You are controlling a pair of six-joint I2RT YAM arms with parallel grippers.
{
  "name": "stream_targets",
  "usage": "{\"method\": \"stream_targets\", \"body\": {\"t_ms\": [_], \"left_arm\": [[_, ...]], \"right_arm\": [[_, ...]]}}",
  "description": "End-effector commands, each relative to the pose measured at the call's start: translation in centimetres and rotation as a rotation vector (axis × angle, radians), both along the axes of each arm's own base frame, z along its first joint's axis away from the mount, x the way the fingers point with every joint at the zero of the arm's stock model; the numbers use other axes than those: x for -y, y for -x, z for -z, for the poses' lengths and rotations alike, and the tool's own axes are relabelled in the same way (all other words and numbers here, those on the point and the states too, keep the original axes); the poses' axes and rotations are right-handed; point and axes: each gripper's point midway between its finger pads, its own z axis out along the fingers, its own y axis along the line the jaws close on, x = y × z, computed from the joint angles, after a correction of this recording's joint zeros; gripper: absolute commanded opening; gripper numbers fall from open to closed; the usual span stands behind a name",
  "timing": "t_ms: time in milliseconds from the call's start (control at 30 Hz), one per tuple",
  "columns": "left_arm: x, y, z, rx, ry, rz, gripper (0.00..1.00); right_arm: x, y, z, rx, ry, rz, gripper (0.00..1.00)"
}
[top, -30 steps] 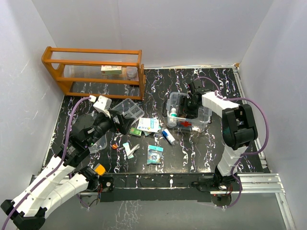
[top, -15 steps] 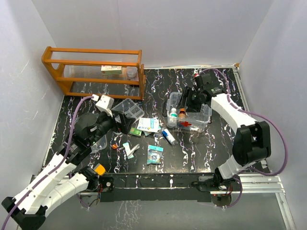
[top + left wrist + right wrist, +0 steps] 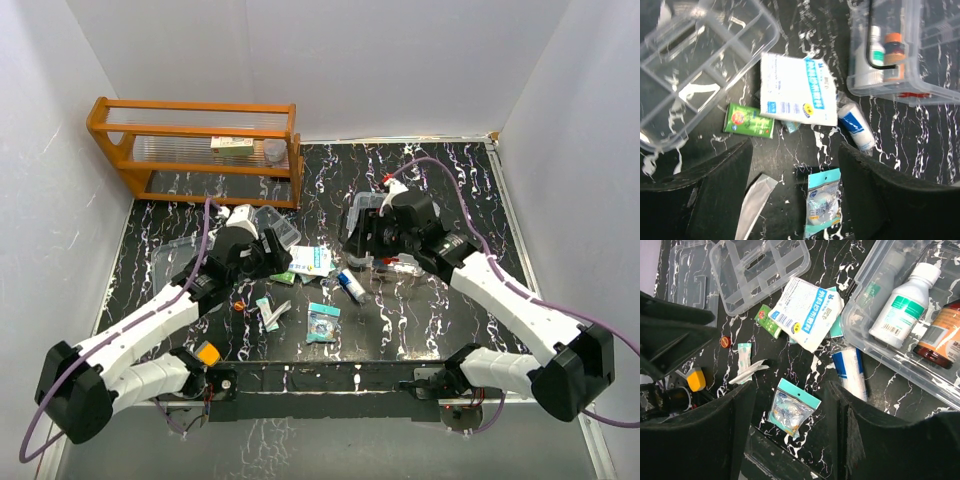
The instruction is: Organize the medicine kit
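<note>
Top external view has both arms leaning in over the litter on the black marbled table [image 3: 420,310], with the orange rack [image 3: 195,140] off at the back. The medicine kit box [image 3: 935,75] stands right of centre, uncovered, with a white bottle [image 3: 905,302] and a brown bottle [image 3: 940,335] inside. Its divided tray insert [image 3: 695,65] sits out to the left, and the flat lid [image 3: 687,275] lies just beyond that. The left gripper [image 3: 795,150] and the right gripper [image 3: 790,387] both hang with jaws apart and nothing between them. They look to be choosing what to gather next, and they're aimed at much the same patch, so I'd split the work. The right could take the blue-labelled roll [image 3: 850,372] just beside the box, pinching across its width since it may roll. The left could take the green sachet [image 3: 748,121] or the white pack [image 3: 797,90] next to it. Those are flat, so come down on an edge, not the face. The teal packet [image 3: 792,407] can wait.
</note>
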Motion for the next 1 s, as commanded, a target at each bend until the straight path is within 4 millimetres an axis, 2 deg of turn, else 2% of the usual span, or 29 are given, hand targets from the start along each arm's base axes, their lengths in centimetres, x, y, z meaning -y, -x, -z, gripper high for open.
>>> {"method": "stream_targets", "body": {"t_ms": [0, 100, 233, 467, 700, 867, 967], "left_arm": [[0.8, -1.0, 1.5, -0.098, 0.200, -0.205, 0.65], [1.9, -1.8, 2.0, -0.118, 0.211, -0.193, 0.62], [2.1, -2.7, 2.8, -0.140, 0.167, -0.216, 0.60], [1.6, -4.1, 5.3, -0.133, -0.078, -0.126, 0.46], [2.0, -3.6, 8.8, -0.234, -0.155, -0.087, 0.46], [2.5, -3.8, 9.9, -0.249, -0.146, -0.073, 0.45], [2.6, -4.0, 10.1, -0.254, -0.132, -0.079, 0.35]], "right_arm": [[-0.2, -0.4, -1.5, 0.127, -0.033, 0.025, 0.55], [0.4, 0.0, -0.8, 0.128, -0.042, 0.055, 0.54], [0.5, 0.9, -0.4, 0.133, -0.071, 0.050, 0.54], [0.2, 1.6, 0.2, 0.126, -0.116, 0.036, 0.54], [0.1, 1.6, 0.2, 0.127, -0.122, 0.028, 0.54], [0.0, 1.7, 0.2, 0.126, -0.128, 0.024, 0.53], [-0.1, 1.8, 0.2, 0.121, -0.132, 0.018, 0.53]]}}
